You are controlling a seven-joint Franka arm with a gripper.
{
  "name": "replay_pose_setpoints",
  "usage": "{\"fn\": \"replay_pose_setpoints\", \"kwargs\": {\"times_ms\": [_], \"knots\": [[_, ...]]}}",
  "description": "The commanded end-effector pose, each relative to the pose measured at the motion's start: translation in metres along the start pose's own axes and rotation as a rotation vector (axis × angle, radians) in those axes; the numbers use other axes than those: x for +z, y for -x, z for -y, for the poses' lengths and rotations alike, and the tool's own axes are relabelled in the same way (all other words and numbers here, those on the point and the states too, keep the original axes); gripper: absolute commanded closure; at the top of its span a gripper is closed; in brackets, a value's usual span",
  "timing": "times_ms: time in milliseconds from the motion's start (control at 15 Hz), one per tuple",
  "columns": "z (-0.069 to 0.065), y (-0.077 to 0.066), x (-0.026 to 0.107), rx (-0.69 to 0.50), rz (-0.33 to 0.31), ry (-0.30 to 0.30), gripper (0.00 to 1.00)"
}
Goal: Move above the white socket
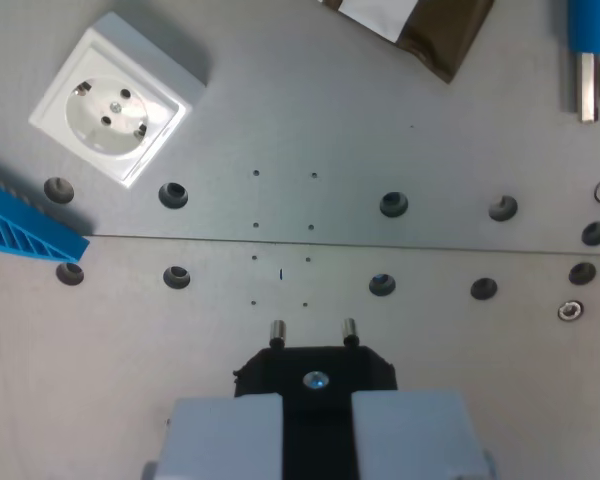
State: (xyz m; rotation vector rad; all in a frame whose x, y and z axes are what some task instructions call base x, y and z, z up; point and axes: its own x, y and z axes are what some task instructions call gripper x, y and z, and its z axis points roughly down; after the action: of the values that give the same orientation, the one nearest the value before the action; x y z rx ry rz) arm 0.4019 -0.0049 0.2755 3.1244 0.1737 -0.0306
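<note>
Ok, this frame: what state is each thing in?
socket: empty, face up, flat on the plate, at the wrist view's upper left.
plug: held in the claw, both pins pointing away, clear of the socket.
claw: shut on the plug.
blue part: lying at the left edge, untouched.

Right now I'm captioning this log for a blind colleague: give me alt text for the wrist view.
A gripper holds a black two-pin plug over a grey metal plate; the white socket sits upper left, well off from the plug. A blue ribbed part is at left.
</note>
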Motion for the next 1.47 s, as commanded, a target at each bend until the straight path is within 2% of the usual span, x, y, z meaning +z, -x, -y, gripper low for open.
{"fn": "replay_pose_setpoints", "kwargs": {"times_ms": [67, 933, 1467], "knots": [[0.008, 0.0, 0.017, -0.25, -0.087, 0.003, 1.0], [0.046, -0.002, 0.081, -0.557, -0.101, 0.013, 1.0], [0.07, -0.005, 0.12, -0.681, -0.104, 0.025, 1.0]]}}
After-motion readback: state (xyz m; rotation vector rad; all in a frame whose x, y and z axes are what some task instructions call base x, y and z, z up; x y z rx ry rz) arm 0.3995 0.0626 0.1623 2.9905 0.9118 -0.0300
